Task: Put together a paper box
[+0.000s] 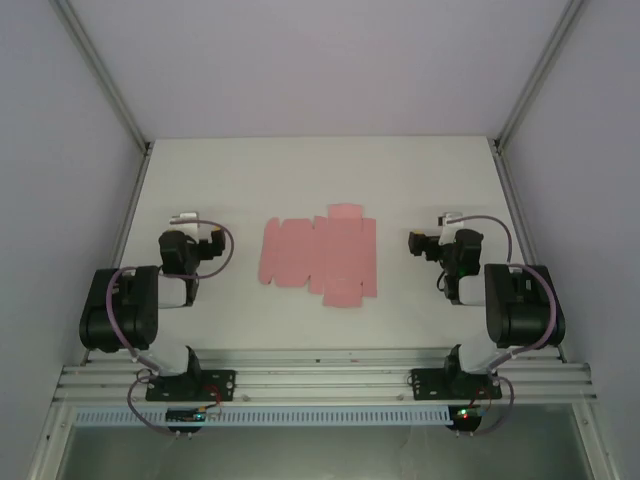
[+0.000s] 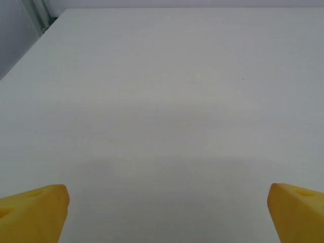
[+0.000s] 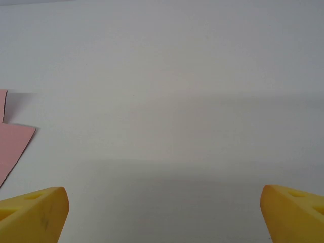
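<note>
The paper box (image 1: 320,255) lies as a flat pink die-cut sheet with tabs in the middle of the white table (image 1: 320,170). A corner of it shows at the left edge of the right wrist view, paper box (image 3: 12,144). My left gripper (image 1: 190,222) sits to the left of the sheet and apart from it. Its yellow fingers (image 2: 33,212) stand wide, open over bare table, with nothing between them at the left gripper (image 2: 167,215). My right gripper (image 1: 428,236) sits to the right of the sheet, also open, its yellow fingertips (image 3: 293,212) far apart around bare table at the right gripper (image 3: 164,215).
Grey enclosure walls with metal corner posts (image 1: 130,130) bound the table on the left, right and back. An aluminium rail (image 1: 320,380) carrying both arm bases runs along the near edge. A wall post (image 2: 38,12) shows at the far left of the left wrist view.
</note>
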Controlling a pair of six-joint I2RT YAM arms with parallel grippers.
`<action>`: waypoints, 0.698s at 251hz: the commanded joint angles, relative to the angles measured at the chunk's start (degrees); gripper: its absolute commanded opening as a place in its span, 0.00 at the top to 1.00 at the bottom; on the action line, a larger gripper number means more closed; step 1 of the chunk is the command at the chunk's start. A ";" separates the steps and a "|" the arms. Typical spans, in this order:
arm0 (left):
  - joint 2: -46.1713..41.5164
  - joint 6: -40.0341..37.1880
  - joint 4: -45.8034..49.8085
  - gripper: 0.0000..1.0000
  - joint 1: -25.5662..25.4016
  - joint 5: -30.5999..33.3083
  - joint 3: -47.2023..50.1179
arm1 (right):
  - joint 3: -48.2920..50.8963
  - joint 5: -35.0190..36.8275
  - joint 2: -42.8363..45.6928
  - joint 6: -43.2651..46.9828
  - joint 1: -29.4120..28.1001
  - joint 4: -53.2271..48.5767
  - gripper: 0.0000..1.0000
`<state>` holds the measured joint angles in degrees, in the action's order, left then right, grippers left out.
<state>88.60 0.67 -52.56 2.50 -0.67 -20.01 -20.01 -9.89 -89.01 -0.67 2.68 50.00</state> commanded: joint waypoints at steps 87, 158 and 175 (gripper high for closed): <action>-0.35 0.17 -0.80 0.00 0.05 -0.99 -1.04 | -0.77 -0.59 0.14 -0.55 -0.11 1.05 0.01; -0.35 0.21 -0.70 0.00 0.00 -0.95 -1.00 | -0.82 -0.74 0.15 -0.81 0.05 1.15 0.01; -0.35 0.20 -0.77 0.00 0.02 -0.94 -1.00 | -0.82 -0.79 0.15 -0.75 0.05 1.15 0.01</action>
<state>88.60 0.67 -52.56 2.50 -0.67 -20.01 -20.01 -9.93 -89.01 -0.69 2.70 49.98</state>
